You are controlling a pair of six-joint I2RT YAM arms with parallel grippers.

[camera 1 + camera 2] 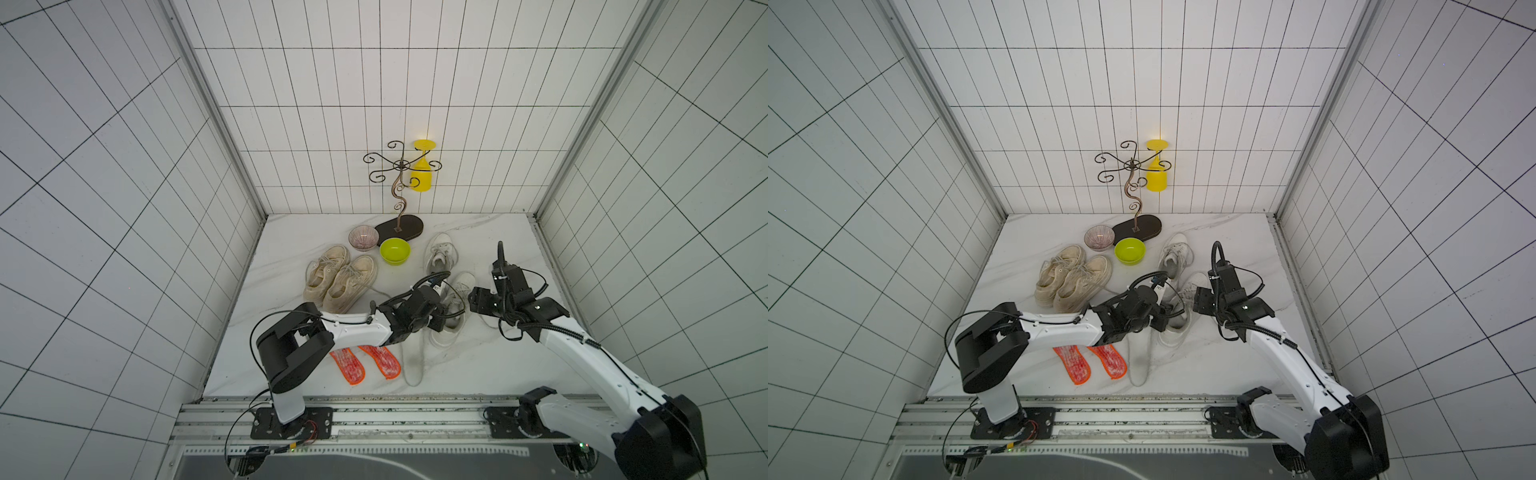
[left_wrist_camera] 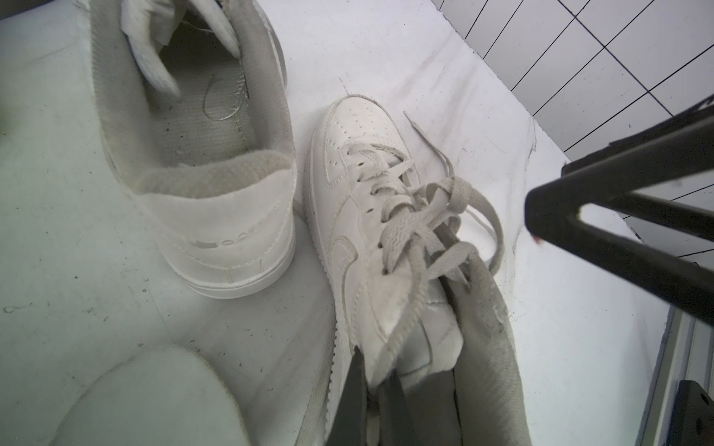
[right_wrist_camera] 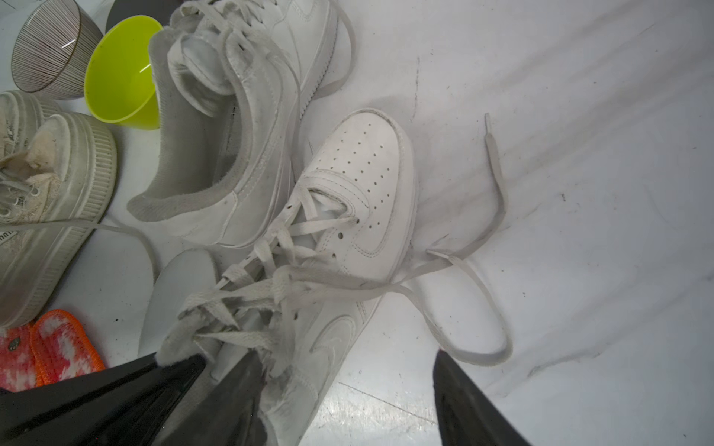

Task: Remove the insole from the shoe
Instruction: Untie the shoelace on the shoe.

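Observation:
A white laced shoe (image 1: 444, 337) lies right of centre, seen in both top views (image 1: 1173, 336). My left gripper (image 2: 376, 370) is shut on the upper by the tongue at the shoe's (image 2: 359, 154) opening. My right gripper (image 3: 344, 355) is open beside the shoe, to its right, with no finger in the opening. The insole inside this shoe is hidden. Left of the shoe a white insole (image 1: 413, 361) lies flat on the table.
A second white shoe (image 1: 440, 253) stands just behind, its footbed (image 2: 208, 116) showing. A beige pair of sneakers (image 1: 340, 282) and two orange insoles (image 1: 365, 363) lie to the left. A green bowl (image 1: 395, 250), a striped bowl (image 1: 363, 238) and a wire rack (image 1: 399, 227) with a yellow cup (image 1: 423, 178) stand behind.

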